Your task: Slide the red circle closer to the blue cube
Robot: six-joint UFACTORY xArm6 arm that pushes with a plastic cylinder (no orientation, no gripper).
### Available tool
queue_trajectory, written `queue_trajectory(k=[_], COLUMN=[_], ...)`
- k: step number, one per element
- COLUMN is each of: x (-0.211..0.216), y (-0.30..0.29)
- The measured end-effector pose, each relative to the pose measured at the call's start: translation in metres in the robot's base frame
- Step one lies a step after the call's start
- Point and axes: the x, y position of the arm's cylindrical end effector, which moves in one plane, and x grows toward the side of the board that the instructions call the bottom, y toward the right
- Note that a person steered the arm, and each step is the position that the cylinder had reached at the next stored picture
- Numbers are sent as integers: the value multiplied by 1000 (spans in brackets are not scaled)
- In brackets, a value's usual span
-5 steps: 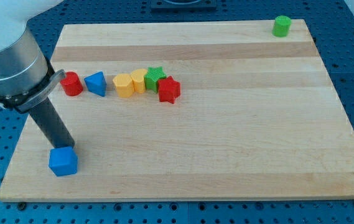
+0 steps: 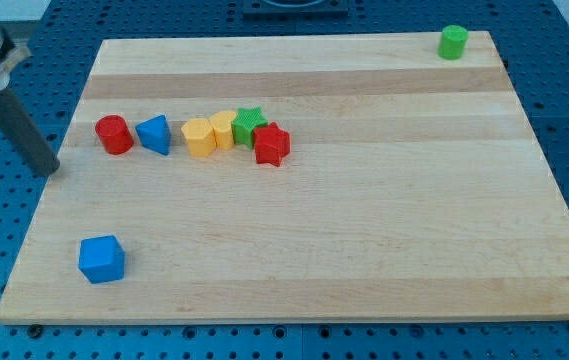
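Note:
The red circle (image 2: 114, 134) stands at the left end of a row of blocks on the wooden board (image 2: 364, 220). The blue cube (image 2: 101, 259) sits alone near the board's bottom left corner, well below the red circle. My tip (image 2: 48, 170) is at the board's left edge, left of and a little below the red circle, apart from it and well above the blue cube.
Right of the red circle stand a blue triangle (image 2: 154, 134), two yellow blocks (image 2: 199, 138) (image 2: 223, 129), a green star (image 2: 250, 124) and a red star (image 2: 272, 145). A green cylinder (image 2: 453, 42) stands at the top right corner.
My tip has moved up and to the left, away from the blue cube to the board's left edge. No block has moved.

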Motion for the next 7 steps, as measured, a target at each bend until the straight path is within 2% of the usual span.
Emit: queue_trajectory(k=[1,2,3,6,7], x=[-38,-59,-63,-63,-51], y=[1,19,54,99,100])
